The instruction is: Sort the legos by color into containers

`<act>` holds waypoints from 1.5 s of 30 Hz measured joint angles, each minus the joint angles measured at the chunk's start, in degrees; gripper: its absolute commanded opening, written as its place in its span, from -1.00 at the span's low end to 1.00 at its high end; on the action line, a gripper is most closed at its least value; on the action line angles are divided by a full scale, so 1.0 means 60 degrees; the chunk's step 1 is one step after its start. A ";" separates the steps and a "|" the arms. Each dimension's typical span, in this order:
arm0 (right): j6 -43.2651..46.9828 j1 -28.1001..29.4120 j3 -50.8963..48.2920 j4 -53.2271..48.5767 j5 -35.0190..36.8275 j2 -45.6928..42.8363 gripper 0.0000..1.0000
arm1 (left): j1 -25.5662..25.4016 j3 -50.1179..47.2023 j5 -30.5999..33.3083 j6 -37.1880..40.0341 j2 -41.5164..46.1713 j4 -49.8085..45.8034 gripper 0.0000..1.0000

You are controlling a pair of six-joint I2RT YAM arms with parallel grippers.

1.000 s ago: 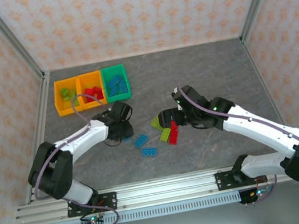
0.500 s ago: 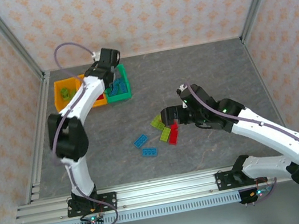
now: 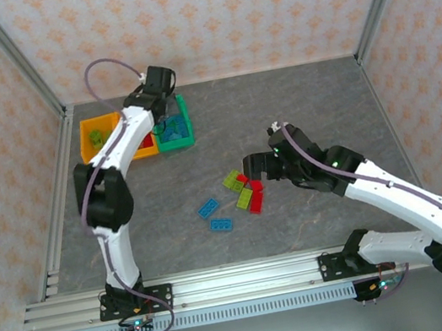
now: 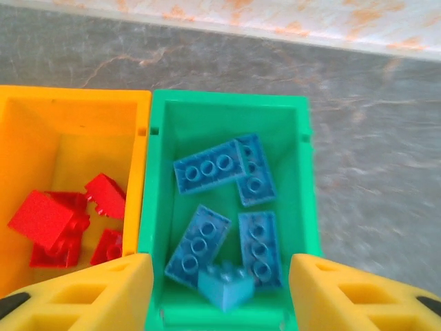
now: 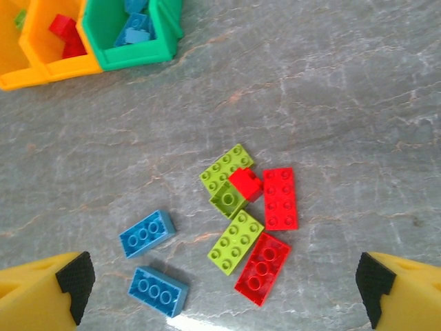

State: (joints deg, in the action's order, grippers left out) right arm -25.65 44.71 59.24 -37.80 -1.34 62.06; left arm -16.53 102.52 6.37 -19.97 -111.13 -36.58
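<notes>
At about 11 o'clock from the middle of the grey table point(image 3: 313, 106), seen from above with the far wall at 12, three joined bins sit in a row. An outer orange bin point(image 3: 86, 151) at the 9 o'clock end has lime pieces inside, a middle orange bin point(image 4: 69, 92) holds red bricks point(image 4: 52, 224), and a green bin point(image 4: 227, 98) closes the 3 o'clock end. The left gripper point(image 4: 219, 269) hangs over the green bin with its yellow fingers point(image 4: 89, 293) spread apart, released. A small blue block point(image 4: 224, 284) shows between them, touching neither finger; whether it rests on the bin floor or is in the air I cannot tell. Four flat blue bricks point(image 4: 207, 167) lie in that bin beyond the block, toward 12 o'clock in the wrist view. Near the table's middle the right gripper point(image 3: 249, 166) hovers with its jaws wide, holding nothing, above a loose cluster. In its wrist view a small red cube point(image 5: 245, 183) sits at the heart of the cluster, with a long lime brick point(image 5: 226, 169) touching it at 10 o'clock, a small lime square point(image 5: 227, 200) at 7 o'clock and a loose red brick point(image 5: 280, 198) just beside it at 3 o'clock. Another lime brick point(image 5: 236, 241) and a second red brick point(image 5: 262, 267) lie side by side at 6 o'clock. Two loose blue bricks point(image 5: 146, 233) rest apart from the cluster at 8 o'clock.
</notes>
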 measured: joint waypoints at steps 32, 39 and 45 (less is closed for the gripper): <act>-0.0040 -0.0896 -0.0062 0.1293 -0.1071 0.5909 0.22 | -0.2120 -0.6779 -0.2382 0.4371 0.9136 -0.1337 0.47; -0.0062 -0.0907 0.0357 0.1566 -0.1086 0.6462 -0.08 | -0.2120 -0.6830 -0.2211 0.4422 0.9133 -0.1341 0.51; -0.0051 -0.0907 0.0408 0.1628 -0.0929 0.6608 -0.40 | -0.2120 -0.6903 -0.2328 0.4575 0.9253 -0.1333 0.85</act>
State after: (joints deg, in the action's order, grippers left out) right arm -25.96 39.27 61.69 -28.03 -6.92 101.71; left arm -29.26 61.10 -7.60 7.49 -55.61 -44.58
